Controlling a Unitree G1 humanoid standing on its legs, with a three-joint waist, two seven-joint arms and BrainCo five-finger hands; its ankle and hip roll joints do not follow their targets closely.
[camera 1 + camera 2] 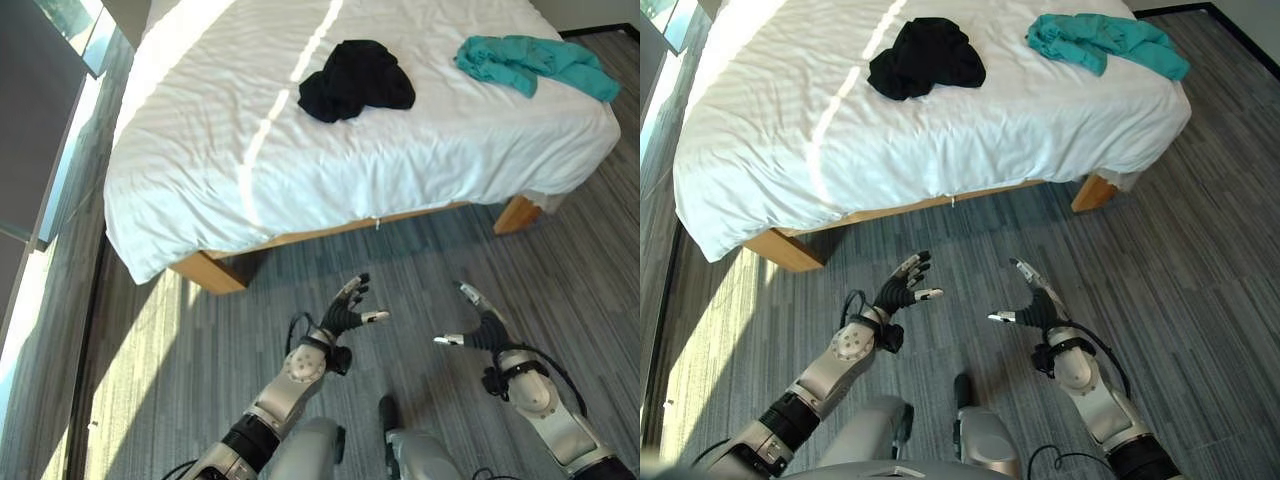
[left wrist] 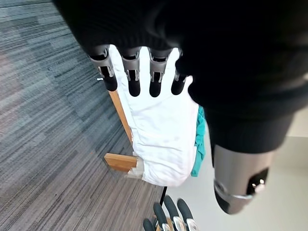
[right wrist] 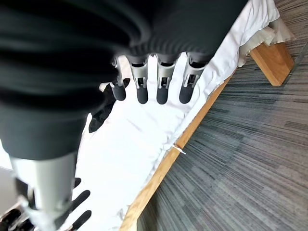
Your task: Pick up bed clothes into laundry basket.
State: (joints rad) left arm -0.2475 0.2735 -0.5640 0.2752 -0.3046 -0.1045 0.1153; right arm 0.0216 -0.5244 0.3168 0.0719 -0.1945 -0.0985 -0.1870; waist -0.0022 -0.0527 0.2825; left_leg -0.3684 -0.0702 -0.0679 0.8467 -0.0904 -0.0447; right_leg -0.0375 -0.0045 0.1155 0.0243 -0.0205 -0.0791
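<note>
Hovering over the grey striped carpet (image 1: 150,340) short of the bed's near edge, the left hand (image 1: 345,312) and right hand (image 1: 478,328) both have fingers spread and hold nothing. Two garments lie on the white sheet (image 1: 200,130): one black bundle (image 1: 355,80) mid-bed and one teal piece (image 1: 530,62) by the near right corner, well apart from each other. Only the near part of the wooden bed frame (image 1: 205,270) shows below the sheet; a window (image 1: 45,110) runs along the bed's left side.
</note>
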